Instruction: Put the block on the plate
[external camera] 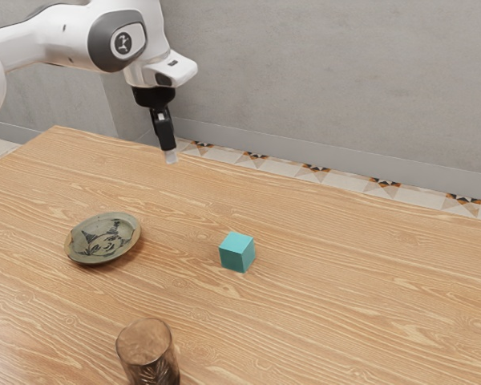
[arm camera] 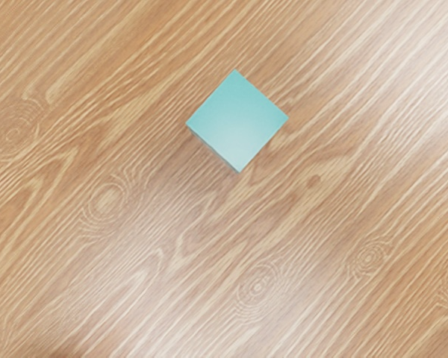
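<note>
Approach judged in hand: gripper [external camera: 171, 157] hangs at the exterior view's upper left, opening indeterminable, and should next align over and descend to the block [external camera: 237, 253], centre frame.

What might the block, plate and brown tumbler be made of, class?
Block: perhaps plastic or painted wood, matt; even teal faces. Plate: probably glazed ceramic, faintly glossy; dark drawing, greenish surface. Brown tumbler: likely tinted glass, shiny; patterned, seemingly see-through wall.

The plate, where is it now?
In the exterior view, the plate is on the table, toward the view's left, beside the block.
</note>
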